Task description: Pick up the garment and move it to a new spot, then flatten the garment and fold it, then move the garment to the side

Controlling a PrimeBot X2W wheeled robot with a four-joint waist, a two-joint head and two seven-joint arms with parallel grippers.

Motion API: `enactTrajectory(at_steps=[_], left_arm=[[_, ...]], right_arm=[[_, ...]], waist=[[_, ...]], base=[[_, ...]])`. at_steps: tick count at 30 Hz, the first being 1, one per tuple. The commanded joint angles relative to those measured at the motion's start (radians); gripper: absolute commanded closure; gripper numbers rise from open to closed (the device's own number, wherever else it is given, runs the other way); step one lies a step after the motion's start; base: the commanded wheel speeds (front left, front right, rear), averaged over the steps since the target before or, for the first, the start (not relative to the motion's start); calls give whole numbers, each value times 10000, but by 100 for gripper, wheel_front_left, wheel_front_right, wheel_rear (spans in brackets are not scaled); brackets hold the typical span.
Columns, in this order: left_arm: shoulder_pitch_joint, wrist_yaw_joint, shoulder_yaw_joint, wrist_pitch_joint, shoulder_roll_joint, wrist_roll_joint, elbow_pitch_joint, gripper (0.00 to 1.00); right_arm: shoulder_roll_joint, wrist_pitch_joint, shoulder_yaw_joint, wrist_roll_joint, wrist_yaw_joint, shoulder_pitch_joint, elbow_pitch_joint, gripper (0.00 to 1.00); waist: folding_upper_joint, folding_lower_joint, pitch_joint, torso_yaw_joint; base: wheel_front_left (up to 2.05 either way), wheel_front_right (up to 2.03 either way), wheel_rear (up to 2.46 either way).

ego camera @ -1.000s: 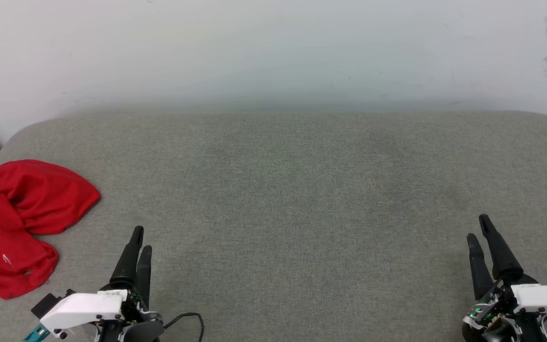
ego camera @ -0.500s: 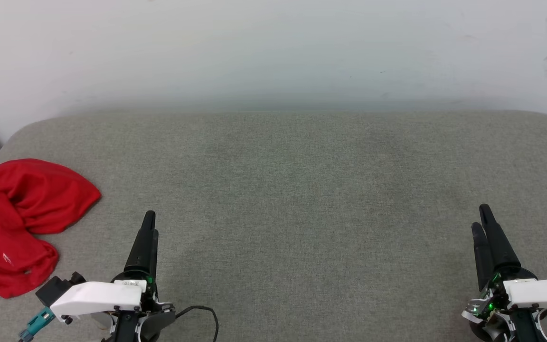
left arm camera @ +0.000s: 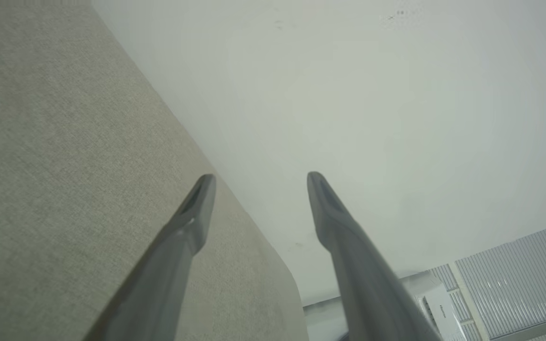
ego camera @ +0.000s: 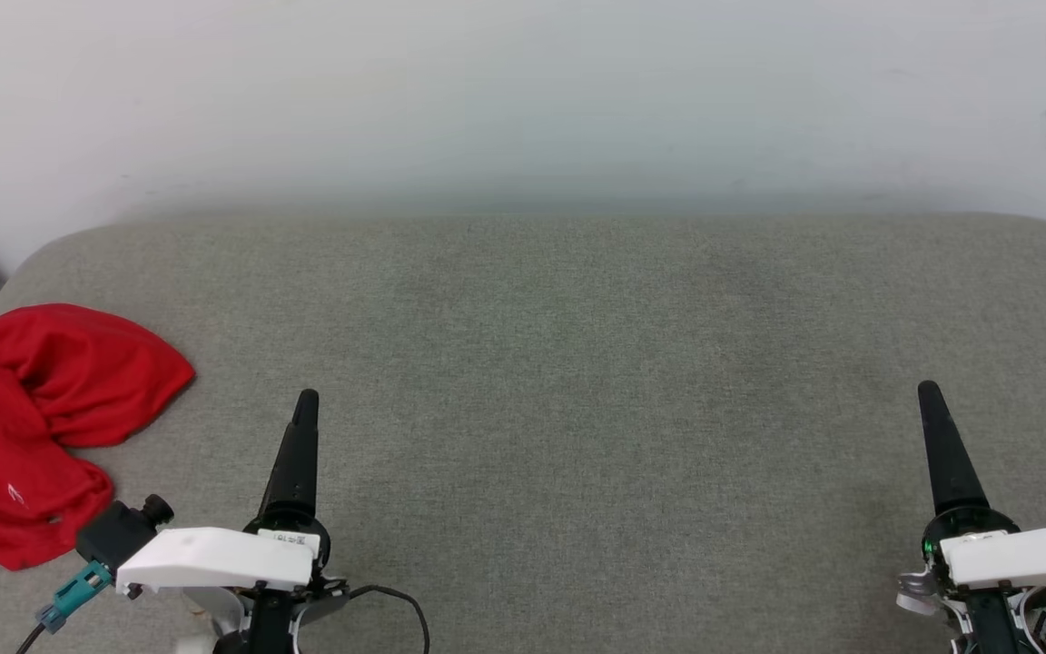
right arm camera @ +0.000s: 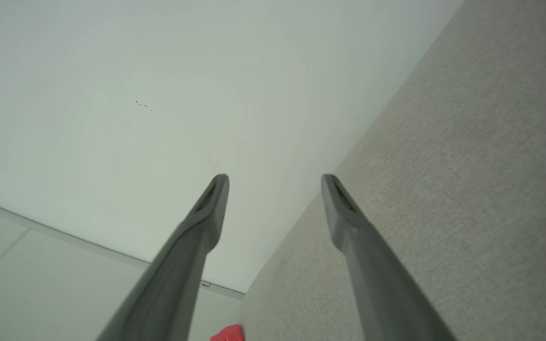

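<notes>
Change, left hand: the left hand (ego camera: 305,400) is seen further up the head view and further toward the middle than a second ago. Its two fingers, shown side by side then, are now lined up so that a single dark outline is seen.
Change, right hand: the right hand (ego camera: 929,391) is likewise turned, one finger being hidden behind the other, and its tip is placed a little higher in the head view than before.
Unchanged: the garment (ego camera: 33,427) is left in the same crumpled heap.
Left hand state: released; the fingers are held apart in its wrist view, with nothing between them.
Right hand state: released; a wide gap is shown in its wrist view, with nothing gripped.
Garment place: it is bunched at the far left edge of the grey fabric-covered counter (ego camera: 577,363), near the left hand but not touched by it.
Surroundings: a pale wall (ego camera: 523,91) is seen behind the counter; a black cable (ego camera: 396,599) is looped beside the left wrist.
Obstruction: the stretch of counter between the hands is bare.
</notes>
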Motion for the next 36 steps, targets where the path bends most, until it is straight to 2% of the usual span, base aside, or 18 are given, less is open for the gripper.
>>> enactTrajectory(at_steps=[1, 14, 26, 36], left_arm=[[-237, -1, -46, -71, 23, 217, -177, 0], [-226, 253, -536, -492, 26, 2382, -96, 0], [-242, 687, -910, -839, 29, 5200, -10, 0], [-225, 864, -1003, -1100, 41, 7001, 181, 0]], right_arm=[[-32, -73, -14, -264, 1, -35, -187, 0], [137, -203, -28, -2942, 1, 45, -474, 0], [152, -246, 200, -5659, 1, 207, -777, 0], [177, -60, 112, -7197, 1, 296, -988, 0]], waist=[[-1, 0, -4, 2], [-1, 0, -59, 49], [-1, 0, -85, 77], [-1, 0, -106, 104]], base=[[0, 0, 0], [0, 0, 0], [0, 0, 0], [0, 0, 0]])
